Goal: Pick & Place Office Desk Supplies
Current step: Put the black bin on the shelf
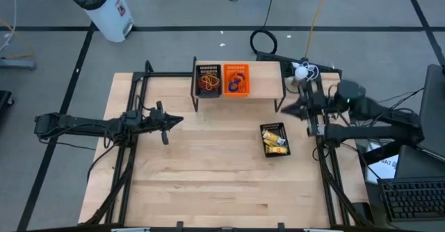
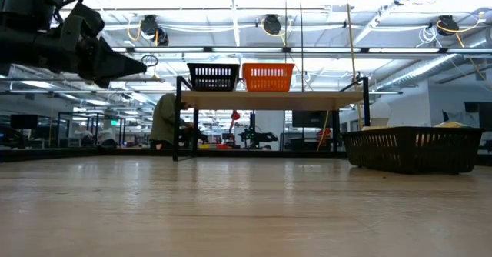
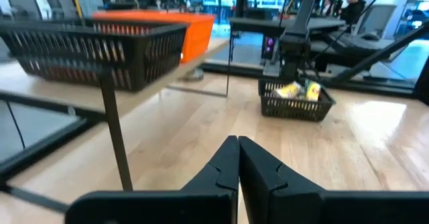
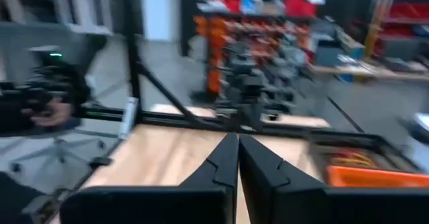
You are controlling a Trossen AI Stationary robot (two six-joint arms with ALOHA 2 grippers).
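Both your grippers closed, holding nothing.

Your left gripper hovers left of centre, right gripper right; yellow packets lie in the black basket below it, rubber-band loops and rings in upper-centre shelf baskets.

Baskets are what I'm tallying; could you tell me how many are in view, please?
3: a black basket and an orange basket side by side on the raised shelf, and another black basket on the table.

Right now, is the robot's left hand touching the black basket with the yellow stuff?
Apart. The high view shows bare table between the left gripper and the black basket.
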